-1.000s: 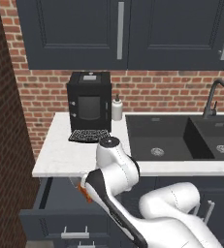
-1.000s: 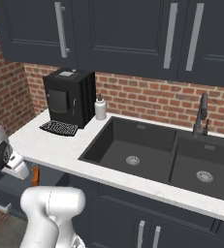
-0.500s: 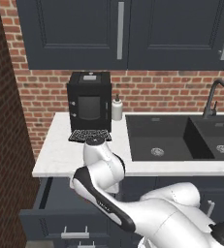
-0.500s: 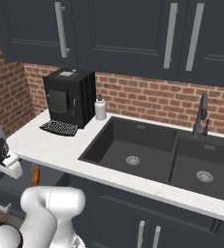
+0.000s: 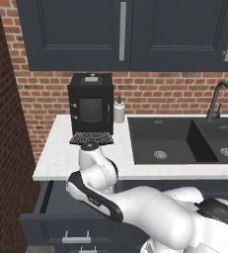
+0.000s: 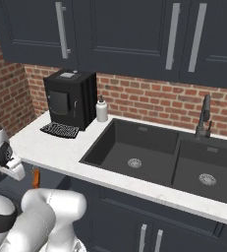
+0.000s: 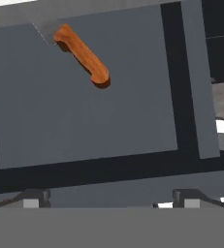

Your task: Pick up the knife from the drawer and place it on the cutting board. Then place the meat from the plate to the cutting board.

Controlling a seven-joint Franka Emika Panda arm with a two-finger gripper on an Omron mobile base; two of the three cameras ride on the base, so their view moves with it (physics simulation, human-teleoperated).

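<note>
The drawer [image 5: 56,222] stands pulled out under the white counter, with my arm bent down over it. In the hand view its flat grey floor [image 7: 94,121] lies below me. The knife [image 7: 82,54] rests on it near the far corner, its orange handle slanting and its short grey blade [image 7: 44,31] pointing away. From the right base view the knife's orange handle [image 6: 36,178] peeks out beside my arm. My gripper [image 7: 111,199] hangs open above the drawer, apart from the knife, with nothing between its fingers. The cutting board, the plate and the meat are out of view.
A black coffee machine [image 5: 91,104] and a white soap bottle [image 5: 119,109] stand at the back of the counter [image 5: 61,153]. A dark double sink [image 5: 184,141] with a faucet [image 5: 216,101] lies to the right. A brick wall closes the left side.
My arm has swung lower and further over the open drawer, hiding the knife in the left base view. The gripper stays open. The knife has not moved.
</note>
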